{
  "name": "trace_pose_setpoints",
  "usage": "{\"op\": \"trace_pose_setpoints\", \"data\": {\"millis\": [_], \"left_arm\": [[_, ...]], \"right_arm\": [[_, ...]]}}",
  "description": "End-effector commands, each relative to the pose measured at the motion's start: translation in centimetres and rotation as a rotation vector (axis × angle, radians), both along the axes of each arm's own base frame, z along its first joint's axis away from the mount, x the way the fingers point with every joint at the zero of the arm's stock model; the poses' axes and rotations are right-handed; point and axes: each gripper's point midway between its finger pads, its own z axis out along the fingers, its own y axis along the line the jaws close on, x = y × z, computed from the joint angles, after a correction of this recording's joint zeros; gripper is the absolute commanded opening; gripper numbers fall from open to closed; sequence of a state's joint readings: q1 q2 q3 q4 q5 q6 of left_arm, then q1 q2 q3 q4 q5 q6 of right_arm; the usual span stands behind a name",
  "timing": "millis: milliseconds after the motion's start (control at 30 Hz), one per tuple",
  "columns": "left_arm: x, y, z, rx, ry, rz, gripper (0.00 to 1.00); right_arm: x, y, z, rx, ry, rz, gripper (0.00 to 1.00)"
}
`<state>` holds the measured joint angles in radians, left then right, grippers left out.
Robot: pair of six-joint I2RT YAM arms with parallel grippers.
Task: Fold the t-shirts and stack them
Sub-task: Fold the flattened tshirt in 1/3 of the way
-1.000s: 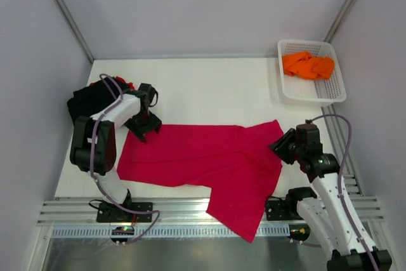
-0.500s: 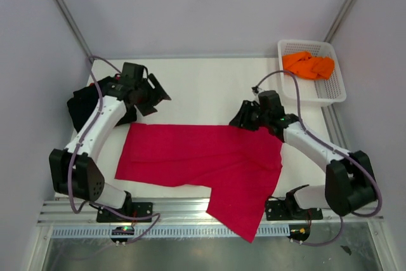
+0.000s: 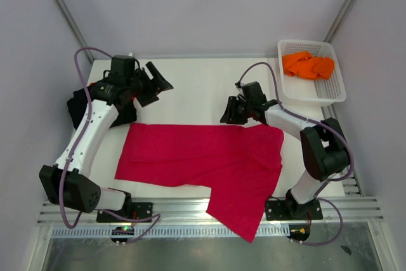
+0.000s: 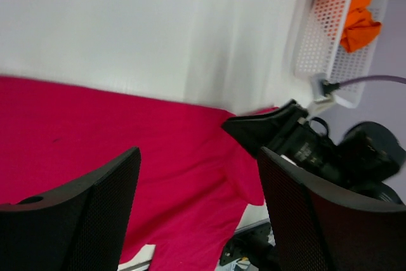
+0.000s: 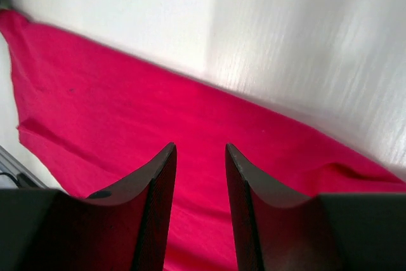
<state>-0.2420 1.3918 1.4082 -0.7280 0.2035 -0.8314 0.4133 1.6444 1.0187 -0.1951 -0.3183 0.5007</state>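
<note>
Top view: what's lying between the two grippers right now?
Only bare white table, seen in the top view: nothing lies between the left gripper and the right gripper. The crimson t-shirt has its far edge just nearer the arms.

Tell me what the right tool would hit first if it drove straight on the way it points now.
Probably the crimson t-shirt: the right tool, open and empty, aims down at the cloth just inside its far edge. Its height above the cloth is unclear.
</note>
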Motion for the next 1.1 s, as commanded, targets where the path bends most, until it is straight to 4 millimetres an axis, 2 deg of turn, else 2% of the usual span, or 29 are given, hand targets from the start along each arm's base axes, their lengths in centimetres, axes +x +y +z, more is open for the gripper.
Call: {"op": "trace_pose_setpoints", "data": {"millis": [0,133,267,433,600,800,933,1067], "left_arm": [[-0.6,-2.1,3.8,-0.126,-0.106,-0.085,0.77],[-0.5,-2.2,4.6,-0.145,-0.12,-0.08,0.78],[-0.5,-1.8,5.0,-0.133,-0.135,-0.06,0.79],[-0.5,-1.7,4.8,-0.133,-0.129,-0.053,0.79],[-0.7,-1.5,5.5,-0.127,-0.143,-0.047,0.79],[-1.2,-0.9,7.2,-0.104,-0.181,-0.033,0.79],[-1.5,-0.5,8.3,-0.1,-0.205,-0.022,0.8],[-1.9,0.0,9.1,-0.08,-0.222,-0.012,0.8]], "right_arm": [[-1.2,1.4,-1.5,-0.014,0.046,0.107,0.41],[-3.6,2.4,-2.5,-0.034,0.09,0.166,0.41],[-6.0,2.2,-3.6,-0.049,0.143,0.179,0.41],[-6.8,1.8,-4.7,-0.086,0.167,0.173,0.41],[-6.0,1.7,-6.4,-0.112,0.18,0.145,0.41],[-4.3,2.6,-6.7,-0.111,0.171,0.136,0.41],[-3.0,3.2,-7.9,-0.13,0.191,0.14,0.41],[-1.0,4.2,-7.4,-0.129,0.168,0.143,0.41]]}}
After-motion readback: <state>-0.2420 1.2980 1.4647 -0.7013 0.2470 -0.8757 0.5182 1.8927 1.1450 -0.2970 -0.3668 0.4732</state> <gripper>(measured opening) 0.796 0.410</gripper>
